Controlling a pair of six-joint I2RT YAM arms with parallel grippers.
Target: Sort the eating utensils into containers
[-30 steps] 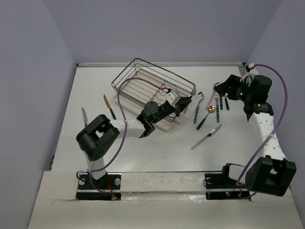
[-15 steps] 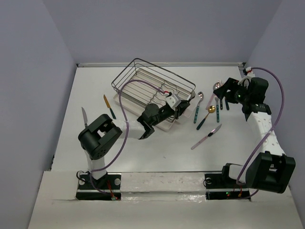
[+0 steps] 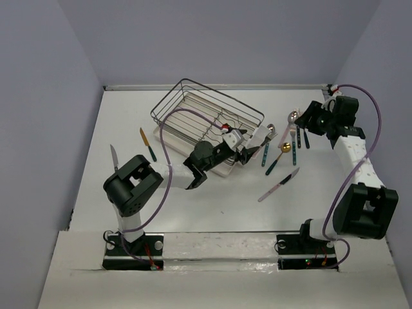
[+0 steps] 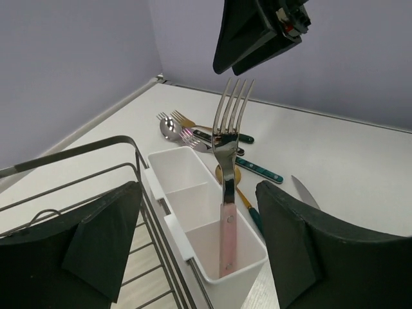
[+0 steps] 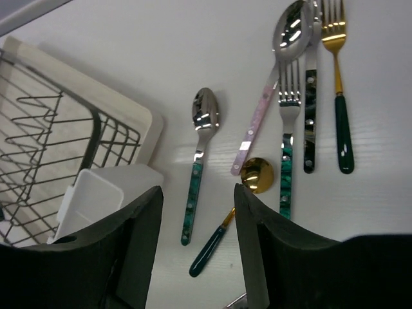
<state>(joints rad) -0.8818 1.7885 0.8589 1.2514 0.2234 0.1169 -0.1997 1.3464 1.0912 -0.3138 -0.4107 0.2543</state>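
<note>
Right tool point(image 5: 197, 193) hangs open over the cutlery to the right of the teal spoon point(image 5: 201, 151) — it lies lengthwise, just beside the white holder point(image 5: 96, 193).

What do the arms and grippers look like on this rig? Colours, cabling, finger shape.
Both arms match: the left arm and right arm have white links between chunky black joint housings. A purple cable loops along each. The left gripper and right gripper have broad, matte black, wedge-shaped fingers. No markings legible.
</note>
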